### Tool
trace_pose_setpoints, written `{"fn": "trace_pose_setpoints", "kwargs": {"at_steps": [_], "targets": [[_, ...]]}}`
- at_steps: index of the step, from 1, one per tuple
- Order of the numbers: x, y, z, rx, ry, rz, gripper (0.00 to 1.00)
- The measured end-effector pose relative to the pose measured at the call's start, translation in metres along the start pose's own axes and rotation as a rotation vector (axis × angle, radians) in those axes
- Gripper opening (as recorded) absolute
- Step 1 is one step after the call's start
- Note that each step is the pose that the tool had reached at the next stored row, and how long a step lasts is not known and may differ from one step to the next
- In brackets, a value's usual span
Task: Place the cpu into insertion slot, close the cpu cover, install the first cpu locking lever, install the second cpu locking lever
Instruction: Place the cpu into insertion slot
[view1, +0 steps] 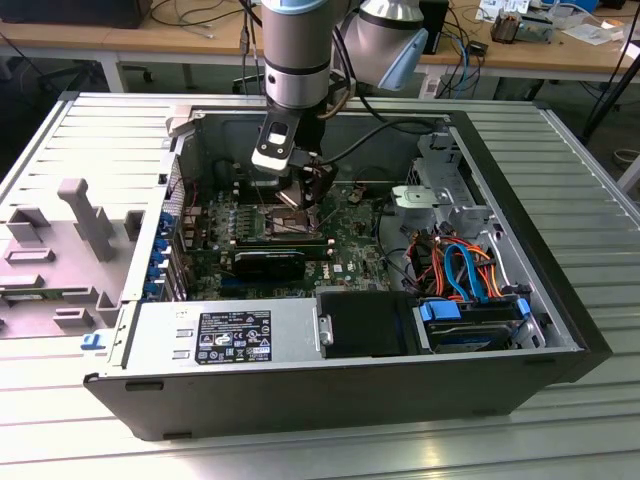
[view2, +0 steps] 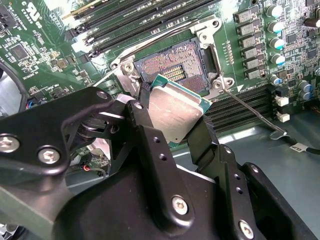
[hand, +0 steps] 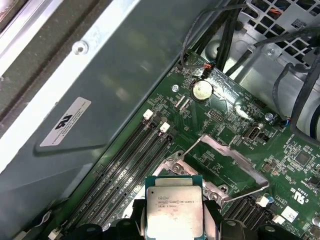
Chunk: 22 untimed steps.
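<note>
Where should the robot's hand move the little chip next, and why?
Probably ease it down into the socket. The gripper holds the chip close by the socket, not yet in it. The socket's pins are bare and its cover is swung open.

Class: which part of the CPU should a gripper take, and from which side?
Best taken by two opposite thin edges of the cpu, approaching from its grey top side, as the gripper does. The chip is thin and square, and its underside should stay free to meet the insertion slot.

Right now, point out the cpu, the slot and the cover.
cpu (view2: 175, 112), second wrist view, its grey top.
slot (view2: 170, 62), second wrist view, its pin field.
cover (hand: 232, 154), first wrist view, its broad bar.
</note>
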<state>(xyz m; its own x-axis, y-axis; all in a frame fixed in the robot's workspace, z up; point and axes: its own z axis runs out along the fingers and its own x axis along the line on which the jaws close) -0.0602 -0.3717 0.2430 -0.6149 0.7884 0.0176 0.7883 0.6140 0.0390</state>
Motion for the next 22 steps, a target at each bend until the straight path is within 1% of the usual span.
{"fn": "trace_pose_setpoints", "kwargs": {"at_steps": [22], "targets": [[0.0, 0.0, 0.0009, -0.0007, -0.0015, 0.038, 0.55]]}}
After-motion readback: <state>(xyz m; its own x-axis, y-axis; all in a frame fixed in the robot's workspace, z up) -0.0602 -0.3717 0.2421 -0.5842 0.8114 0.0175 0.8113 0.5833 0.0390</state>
